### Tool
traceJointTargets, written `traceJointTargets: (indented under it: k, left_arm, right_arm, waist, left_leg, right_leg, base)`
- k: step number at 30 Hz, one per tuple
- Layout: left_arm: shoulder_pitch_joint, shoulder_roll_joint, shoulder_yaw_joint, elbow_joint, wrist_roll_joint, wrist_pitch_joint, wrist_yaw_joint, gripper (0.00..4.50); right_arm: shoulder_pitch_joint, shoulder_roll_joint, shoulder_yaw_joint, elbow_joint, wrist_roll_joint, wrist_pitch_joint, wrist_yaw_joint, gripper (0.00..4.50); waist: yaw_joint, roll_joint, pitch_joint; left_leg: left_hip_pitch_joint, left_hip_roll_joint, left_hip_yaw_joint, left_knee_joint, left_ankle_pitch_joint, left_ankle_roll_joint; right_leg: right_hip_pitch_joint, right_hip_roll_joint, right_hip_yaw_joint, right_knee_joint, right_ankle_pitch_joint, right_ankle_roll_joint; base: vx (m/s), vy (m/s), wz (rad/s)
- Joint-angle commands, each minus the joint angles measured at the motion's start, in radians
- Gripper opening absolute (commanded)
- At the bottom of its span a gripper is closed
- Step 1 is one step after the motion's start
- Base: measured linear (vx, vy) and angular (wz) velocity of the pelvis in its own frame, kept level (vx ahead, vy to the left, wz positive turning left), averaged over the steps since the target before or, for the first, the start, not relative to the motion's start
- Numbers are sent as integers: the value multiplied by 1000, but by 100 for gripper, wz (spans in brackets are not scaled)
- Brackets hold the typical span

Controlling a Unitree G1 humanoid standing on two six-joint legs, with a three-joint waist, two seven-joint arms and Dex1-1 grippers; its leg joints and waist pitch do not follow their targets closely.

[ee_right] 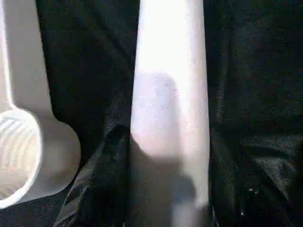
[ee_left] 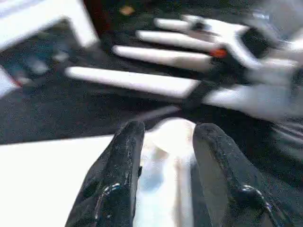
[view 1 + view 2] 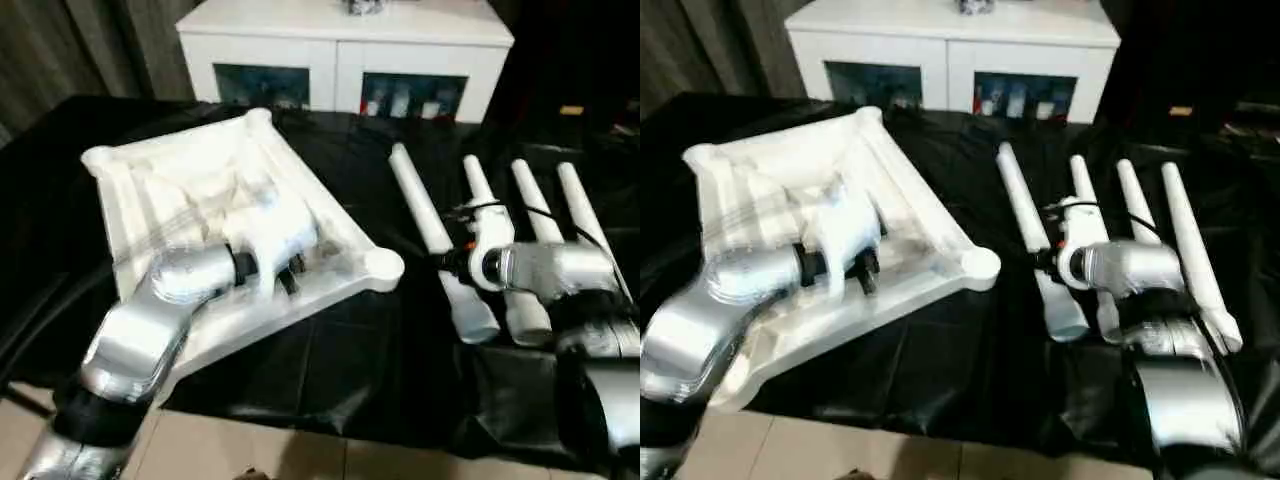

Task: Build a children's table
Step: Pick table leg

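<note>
Nearest us in the head views, two silver forearms reach out over a table draped in glossy, crinkled black sheeting (image 3: 330, 370). Our left gripper (image 3: 291, 272) hangs over the tabletop (image 3: 200, 200), a white moulded plastic rectangle lying ribbed side up and tilted, with a round socket (image 3: 384, 266) at its near right corner. To the right, four legs lie side by side on the sheeting, long smooth white tubes widening toward us: the first leg (image 3: 425, 215), the second leg (image 3: 478, 185), the third leg (image 3: 535, 210) and the fourth leg (image 3: 580, 215). Our right gripper (image 3: 1047, 262) sits down around the first leg's middle. Behind the table stands a white cabinet (image 3: 345, 45) with glass doors.

From the left wrist, we see two shiny black fingers (image 2: 116, 179) partly apart, straddling the tabletop's rounded rim and corner socket; we cannot tell whether they press on it. Beyond them the legs lie blurred on the sheeting.

From the right wrist, the first leg runs up between the two black fingers (image 1: 102, 184), one on each side and close against the smooth tube; whether they truly clamp it we cannot tell. Beside it, apart from the leg, sits the ribbed round corner socket.
</note>
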Motion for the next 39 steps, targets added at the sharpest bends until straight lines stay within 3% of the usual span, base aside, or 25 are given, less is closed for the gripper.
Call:
traceJointTargets:
  k: [1, 2, 3, 6, 7, 9, 10, 11, 15, 16, 20, 22, 24, 28, 31, 34, 39]
  left_arm:
    - [-37, -44, 68, 37, -16, 17, 79, 227]
    - [-71, -94, 130, 57, -73, 90, 113, 234]
    - [-119, -182, 230, 69, -177, 185, 169, 239]
    - [-161, -265, 309, 78, -286, 268, 207, 278]
    - [-177, -290, 325, 89, -316, 292, 216, 278]
    - [-216, -352, 355, 123, -384, 338, 235, 287]
    - [-228, -369, 361, 134, -401, 349, 239, 300]
    - [-239, -390, 366, 145, -422, 358, 242, 321]
    - [-271, -445, 395, 151, -460, 421, 255, 333]
    - [-285, -467, 413, 151, -497, 448, 269, 363]
    - [-310, -503, 446, 146, -580, 491, 304, 369]
    - [-313, -511, 449, 144, -600, 500, 309, 410]
    - [-313, -513, 443, 143, -599, 508, 312, 408]
    - [-300, -500, 396, 154, -530, 498, 330, 450]
    - [-295, -469, 349, 169, -476, 469, 381, 450]
    - [-292, -467, 349, 171, -471, 465, 399, 450]
    - [-301, -466, 395, 184, -452, 465, 457, 402]
  right_arm:
    - [17, -4, -60, -133, 63, -18, 24, 181]
    - [28, -2, -99, -196, 111, 21, 45, 181]
    - [46, 5, -167, -300, 212, 94, 101, 181]
    - [90, 10, -200, -428, 324, 144, 197, 181]
    - [123, 9, -195, -487, 361, 134, 246, 181]
    - [197, 12, -193, -605, 453, 137, 327, 180]
    - [214, 13, -193, -628, 475, 140, 344, 180]
    - [227, 13, -194, -649, 494, 148, 356, 180]
    - [255, 18, -204, -724, 541, 184, 373, 180]
    - [261, 19, -205, -757, 562, 205, 380, 180]
    - [281, 15, -192, -815, 603, 221, 381, 180]
    - [291, 7, -171, -835, 607, 219, 387, 180]
    - [298, 2, -155, -850, 603, 212, 388, 180]
    - [296, -10, -62, -897, 488, 140, 335, 180]
    - [295, -22, 37, -940, 380, 61, 281, 180]
    - [294, -13, 63, -950, 346, 30, 251, 180]
    - [289, 14, 109, -947, 277, -31, 184, 180]
  waist:
    - [4, -17, -71]
    - [3, -18, -70]
    - [4, -20, -72]
    - [13, -24, -73]
    - [15, -31, -72]
    - [27, -25, -71]
    - [30, -31, -70]
    - [34, -30, -70]
    - [38, -34, -68]
    - [37, -35, -66]
    - [40, -36, -66]
    - [40, -38, -66]
    - [39, -37, -65]
    - [37, -34, -64]
    - [36, -32, -64]
    - [32, -31, -64]
    - [28, -32, -67]
  left_leg:
    - [5, 63, -19, -65, 2, 47]
    - [4, 62, -18, -65, 5, 52]
    - [6, 60, -15, -62, 14, 58]
    - [-4, 59, -21, -59, 43, 113]
    - [-1, 60, -17, -56, 32, 128]
    - [1, 64, -17, -55, 41, 146]
    - [2, 65, -16, -55, 40, 151]
    - [3, 66, -17, -56, 43, 151]
    - [3, 69, -20, -58, 52, 136]
    - [3, 67, -18, -59, 41, 126]
    - [1, 66, -21, -59, 40, 114]
    - [-1, 64, -21, -58, 57, 117]
    - [-1, 64, -22, -59, 60, 118]
    - [0, 67, -24, -60, 65, 105]
    - [1, 67, -25, -61, 56, 90]
    - [0, 66, -24, -62, 48, 79]
    - [-2, 64, -24, -60, 62, 88]
  right_leg:
    - [59, -83, 48, -52, 86, -290]
    - [60, -82, 49, -54, 94, -291]
    - [64, -82, 53, -50, 129, -304]
    - [65, -86, 46, -49, 141, -321]
    - [62, -86, 48, -53, 123, -321]
    - [58, -87, 47, -56, 99, -312]
    - [56, -85, 46, -60, 75, -306]
    - [54, -85, 46, -61, 62, -303]
    - [48, -86, 45, -65, 8, -290]
    - [50, -86, 46, -67, -11, -284]
    - [51, -88, 47, -69, -23, -270]
    - [52, -86, 46, -68, -4, -265]
    - [51, -86, 46, -70, -6, -257]
    - [48, -86, 47, -71, -17, -234]
    - [48, -85, 48, -71, -20, -226]
    - [50, -86, 49, -69, -3, -229]
    - [52, -85, 49, -63, 55, -247]
  base:
    - [0, 0, 0]
    - [0, 0, 0]
    - [0, 0, 0]
    - [0, 0, 0]
    - [0, 0, 0]
    - [0, 0, 0]
    - [0, 0, 0]
    - [0, 0, 0]
    - [0, 0, 0]
    - [0, 0, 0]
    - [0, 0, 0]
    - [0, 0, 0]
    - [0, 0, 0]
    - [0, 0, 0]
    - [0, 0, 0]
    - [0, 0, 0]
    - [0, 0, 0]
